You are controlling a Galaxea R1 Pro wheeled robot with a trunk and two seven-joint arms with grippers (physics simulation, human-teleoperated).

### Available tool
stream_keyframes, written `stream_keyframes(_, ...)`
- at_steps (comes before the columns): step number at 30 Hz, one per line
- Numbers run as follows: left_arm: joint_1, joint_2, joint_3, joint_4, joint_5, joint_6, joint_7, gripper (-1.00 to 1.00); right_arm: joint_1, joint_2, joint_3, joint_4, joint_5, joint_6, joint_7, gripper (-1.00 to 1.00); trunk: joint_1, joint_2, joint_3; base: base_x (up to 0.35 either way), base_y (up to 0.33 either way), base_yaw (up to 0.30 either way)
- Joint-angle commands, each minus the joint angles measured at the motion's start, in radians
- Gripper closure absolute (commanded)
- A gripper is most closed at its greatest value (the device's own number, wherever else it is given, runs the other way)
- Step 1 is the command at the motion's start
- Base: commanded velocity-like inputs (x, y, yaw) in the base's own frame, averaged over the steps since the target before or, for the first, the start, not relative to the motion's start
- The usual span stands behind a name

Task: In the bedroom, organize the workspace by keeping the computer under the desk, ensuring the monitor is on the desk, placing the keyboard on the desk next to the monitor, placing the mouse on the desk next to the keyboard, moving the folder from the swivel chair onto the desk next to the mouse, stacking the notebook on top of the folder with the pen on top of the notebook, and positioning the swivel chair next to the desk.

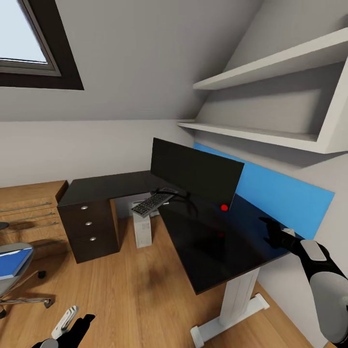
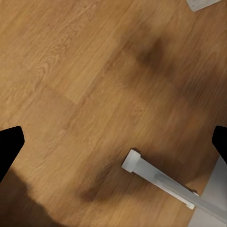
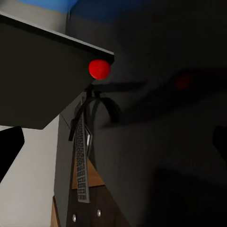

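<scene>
Right end effector (image 1: 268, 231) beside monitor (image 1: 195, 172)

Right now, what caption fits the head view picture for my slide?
Monitor and keyboard on the black desk, computer below, right end effector above the desktop.

We see the monitor (image 1: 195, 173) standing on the desk (image 1: 212, 244), the keyboard (image 1: 152, 202) overhanging its inner edge above the computer (image 1: 142, 231).

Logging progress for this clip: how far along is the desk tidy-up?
Done: the monitor stands on the desk, and the computer sits on the floor under it. In hand: nothing; both jaws look open. Left: the keyboard overhangs the desk's inner edge, and the folder lies on the chair, away from the desk.
</scene>
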Motion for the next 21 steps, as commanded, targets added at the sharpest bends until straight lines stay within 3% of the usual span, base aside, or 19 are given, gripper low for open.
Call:
stream_keyframes(1,0.000,0.000,0.001,-0.002,0.011,0.004,0.008,-1.00,-0.001,0.000,-0.006,0.000,0.004,0.006,0.004,-1.00,0.000,-0.001,-0.001,0.000,0.000,0.000)
stream_keyframes(15,0.000,0.000,0.001,-0.002,0.011,0.004,0.008,-1.00,-0.001,0.000,-0.006,0.000,0.004,0.006,0.004,-1.00,0.000,-0.001,-0.001,0.000,0.000,0.000)
stream_keyframes(21,0.004,0.006,0.000,-0.005,0.008,0.003,0.011,-1.00,0.002,-0.022,-0.040,-0.010,-0.026,0.037,-0.030,-1.00,0.000,-0.001,-0.001,0.007,-0.012,0.000)
